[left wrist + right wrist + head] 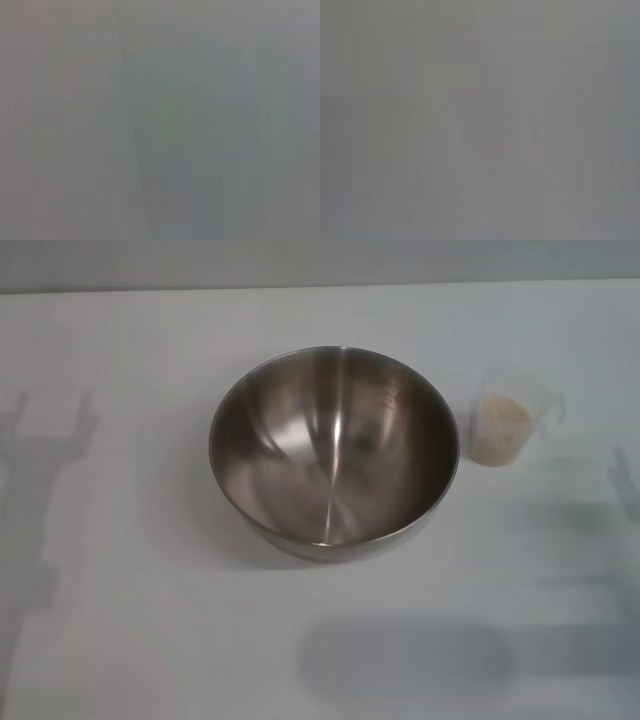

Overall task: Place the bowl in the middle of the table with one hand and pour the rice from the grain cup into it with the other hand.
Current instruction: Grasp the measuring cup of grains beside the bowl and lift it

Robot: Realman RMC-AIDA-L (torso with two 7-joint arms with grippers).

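Bowl (333,452) beside rice-filled grain cup (508,420)

The table (120,640) is presenting a plain white, flat surface across the head view. The bowl (333,450) is sitting upright on it near the middle, its brushed steel inside facing up and holding nothing. The grain cup (508,425) is standing upright on the table just beside the bowl, on the robot's right, apart from it. The rice (500,430) is filling much of the cup.
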